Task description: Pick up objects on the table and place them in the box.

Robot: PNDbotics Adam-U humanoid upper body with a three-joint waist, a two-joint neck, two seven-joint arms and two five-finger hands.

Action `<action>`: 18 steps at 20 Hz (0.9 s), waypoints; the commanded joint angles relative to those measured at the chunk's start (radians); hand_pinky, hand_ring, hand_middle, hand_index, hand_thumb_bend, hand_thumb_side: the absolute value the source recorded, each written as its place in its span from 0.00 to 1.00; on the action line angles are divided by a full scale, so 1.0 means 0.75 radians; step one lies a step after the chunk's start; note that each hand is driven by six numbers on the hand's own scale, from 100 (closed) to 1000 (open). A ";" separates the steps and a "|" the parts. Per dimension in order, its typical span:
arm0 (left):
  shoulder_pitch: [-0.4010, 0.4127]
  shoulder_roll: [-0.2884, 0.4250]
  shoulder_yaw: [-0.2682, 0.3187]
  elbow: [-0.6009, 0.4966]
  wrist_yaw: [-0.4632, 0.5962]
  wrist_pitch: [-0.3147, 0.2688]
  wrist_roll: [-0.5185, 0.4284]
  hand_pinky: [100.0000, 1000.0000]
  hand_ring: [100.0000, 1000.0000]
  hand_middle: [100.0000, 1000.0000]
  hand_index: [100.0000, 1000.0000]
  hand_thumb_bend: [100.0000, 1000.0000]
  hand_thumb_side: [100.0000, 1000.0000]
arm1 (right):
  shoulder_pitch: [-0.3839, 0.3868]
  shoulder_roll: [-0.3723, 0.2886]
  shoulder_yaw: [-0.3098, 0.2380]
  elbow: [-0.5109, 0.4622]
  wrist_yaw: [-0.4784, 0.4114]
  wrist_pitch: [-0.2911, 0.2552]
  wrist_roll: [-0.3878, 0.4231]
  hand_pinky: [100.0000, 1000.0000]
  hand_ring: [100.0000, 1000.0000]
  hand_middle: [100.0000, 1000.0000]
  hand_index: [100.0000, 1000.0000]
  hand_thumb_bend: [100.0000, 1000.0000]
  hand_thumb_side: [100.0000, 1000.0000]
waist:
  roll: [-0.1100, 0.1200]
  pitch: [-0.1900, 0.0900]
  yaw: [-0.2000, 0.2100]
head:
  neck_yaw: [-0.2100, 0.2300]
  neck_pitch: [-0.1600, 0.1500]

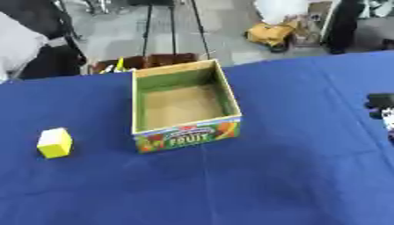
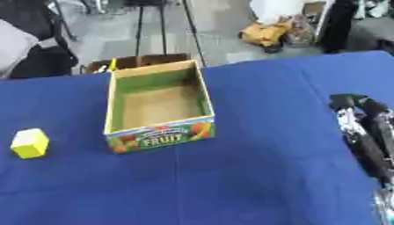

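A yellow block (image 1: 55, 143), a small cube with flat faces and a paler top, sits on the worktop (image 1: 254, 184) to the left of the box (image 1: 184, 105), near it but apart, and nothing touches it. The box is an open cardboard tray with green inner walls, a bare brown floor and a printed front panel reading "FRUIT"; as far as its inside shows, nothing lies in it. By that reading the task is barely under way: the block is yet to be picked up and dropped in, and no other loose object shows on the cloth. The worktop is covered in a smooth blue fabric with faint creases. The right robot hand (image 2: 362, 127), black with silver parts, is held above the right edge of the worktop, well apart from both box and block, its fingers stretched out and holding nothing. The left robot hand shows in neither view.
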 commanded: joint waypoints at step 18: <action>-0.010 0.061 0.016 -0.026 -0.357 0.058 -0.030 0.37 0.47 0.44 0.63 0.00 0.87 | 0.004 -0.014 -0.002 -0.021 0.018 -0.002 0.006 0.70 0.87 0.56 0.71 0.00 0.82 | -0.005 -0.022 0.012 | -0.018 -0.014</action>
